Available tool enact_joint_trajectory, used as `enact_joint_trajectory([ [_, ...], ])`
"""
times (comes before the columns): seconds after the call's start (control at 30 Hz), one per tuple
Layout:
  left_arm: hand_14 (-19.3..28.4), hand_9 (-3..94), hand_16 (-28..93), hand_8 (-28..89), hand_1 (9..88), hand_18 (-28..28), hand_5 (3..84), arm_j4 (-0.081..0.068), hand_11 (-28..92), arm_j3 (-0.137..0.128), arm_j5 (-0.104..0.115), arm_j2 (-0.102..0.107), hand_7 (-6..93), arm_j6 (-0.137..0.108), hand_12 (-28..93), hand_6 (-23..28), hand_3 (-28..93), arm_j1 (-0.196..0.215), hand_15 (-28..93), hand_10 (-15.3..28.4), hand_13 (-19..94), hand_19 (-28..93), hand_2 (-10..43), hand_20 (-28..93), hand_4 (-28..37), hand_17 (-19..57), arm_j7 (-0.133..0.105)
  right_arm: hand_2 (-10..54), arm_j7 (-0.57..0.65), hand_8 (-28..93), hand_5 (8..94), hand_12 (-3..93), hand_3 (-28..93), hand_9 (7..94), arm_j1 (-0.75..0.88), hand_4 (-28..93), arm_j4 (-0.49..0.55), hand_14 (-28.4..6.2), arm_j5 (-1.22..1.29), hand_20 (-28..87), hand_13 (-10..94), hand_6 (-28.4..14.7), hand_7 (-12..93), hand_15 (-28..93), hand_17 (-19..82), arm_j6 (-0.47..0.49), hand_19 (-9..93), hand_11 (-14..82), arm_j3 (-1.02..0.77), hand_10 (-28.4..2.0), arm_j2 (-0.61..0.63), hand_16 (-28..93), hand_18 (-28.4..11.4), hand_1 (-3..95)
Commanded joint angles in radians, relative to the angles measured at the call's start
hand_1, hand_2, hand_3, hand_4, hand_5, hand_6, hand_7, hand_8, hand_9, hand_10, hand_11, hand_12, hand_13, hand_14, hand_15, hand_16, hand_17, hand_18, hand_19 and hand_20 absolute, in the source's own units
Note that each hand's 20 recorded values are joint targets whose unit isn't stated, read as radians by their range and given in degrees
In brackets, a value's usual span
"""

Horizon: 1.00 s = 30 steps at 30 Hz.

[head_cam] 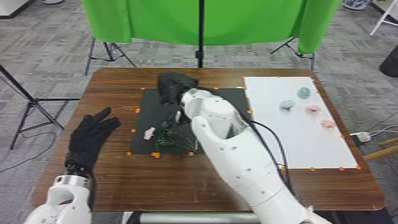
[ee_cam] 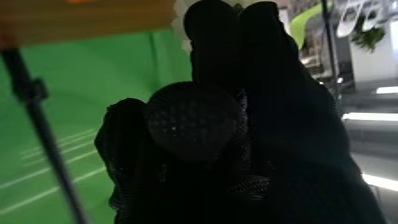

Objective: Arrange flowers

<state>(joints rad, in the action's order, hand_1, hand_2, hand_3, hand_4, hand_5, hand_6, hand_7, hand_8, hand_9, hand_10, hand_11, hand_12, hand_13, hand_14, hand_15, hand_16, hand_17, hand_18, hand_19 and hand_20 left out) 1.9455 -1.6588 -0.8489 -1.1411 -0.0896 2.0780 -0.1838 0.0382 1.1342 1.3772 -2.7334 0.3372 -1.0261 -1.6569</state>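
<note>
My right hand [head_cam: 176, 81] is over the far edge of the dark mat [head_cam: 147, 112]. In the right wrist view, the right hand [ee_cam: 262, 95] is curled, and pale scalloped petals of a flower [ee_cam: 180, 31] show behind its fingertips; its stem is hidden by the glove. My left hand [head_cam: 91, 135] lies open over the table's left side, off the mat. A pale pink flower [head_cam: 149, 133] lies at the mat's left, beside green stems [head_cam: 164, 142]. On the white board [head_cam: 275, 142] are a green flower [head_cam: 304, 93], a teal one [head_cam: 287, 104], a pink one [head_cam: 313, 108] and a peach one [head_cam: 328, 123].
Orange markers [head_cam: 155, 155] line the edges of the mat and the board. My right forearm crosses between them, with a black cable beside it. Behind the brown table [head_cam: 115, 185] hangs a green backdrop [head_cam: 155, 22] on stands.
</note>
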Motion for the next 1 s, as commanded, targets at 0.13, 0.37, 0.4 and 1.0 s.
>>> enact_joint_trajectory([
  [0.13,17.7,45.4,4,-6,17.3,12.8,44.5,-0.008,20,0.010,0.003,0.006,8.0,0.010,14,6.8,66,-0.004,15,15.8,35,3,-3.2,18,-28.0,6.3,-0.009,-8.0,-0.052,9,77.2,37.0,39,89.9,0.009,-8,-0.107,-1.0,-0.191,50,90,-0.6,21,58,64,-0.036,93,13.4,-0.076,-9.2,-0.123,36,-7.8,73.1],
  [0.37,17.2,44.4,3,-6,16.8,12.7,43.6,-0.012,18,0.012,0.001,0.002,6.8,0.016,13,6.5,66,-0.006,14,15.0,35,3,-2.9,18,-28.2,6.3,-0.011,-8.4,-0.067,8,75.8,37.8,44,89.4,0.013,-9,-0.143,-1.1,-0.253,50,90,0.5,21,58,64,-0.065,93,12.3,-0.115,-8.7,-0.137,36,-7.9,70.2],
  [0.4,17.1,44.2,3,-6,16.8,12.7,43.4,-0.012,18,0.011,0.002,0.001,6.4,0.018,13,6.5,66,-0.005,14,15.0,35,3,-2.8,18,-28.2,6.3,-0.012,-8.6,-0.074,8,75.7,38.9,46,89.6,0.013,-10,-0.146,-1.1,-0.267,49,90,0.6,21,58,64,-0.063,93,10.7,-0.120,-8.5,-0.138,36,-8.1,69.0],
  [1.0,16.7,43.0,5,-4,17.2,12.6,42.4,-0.012,14,0.003,0.000,-0.007,3.7,0.020,14,6.1,66,0.000,10,14.0,34,2,-2.7,18,-27.7,6.3,-0.010,-9.5,-0.053,3,65.5,42.2,49,85.3,0.009,-11,-0.151,-1.4,-0.307,49,88,2.8,20,59,63,-0.019,93,8.4,-0.145,-9.3,-0.099,36,-8.9,63.5],
])
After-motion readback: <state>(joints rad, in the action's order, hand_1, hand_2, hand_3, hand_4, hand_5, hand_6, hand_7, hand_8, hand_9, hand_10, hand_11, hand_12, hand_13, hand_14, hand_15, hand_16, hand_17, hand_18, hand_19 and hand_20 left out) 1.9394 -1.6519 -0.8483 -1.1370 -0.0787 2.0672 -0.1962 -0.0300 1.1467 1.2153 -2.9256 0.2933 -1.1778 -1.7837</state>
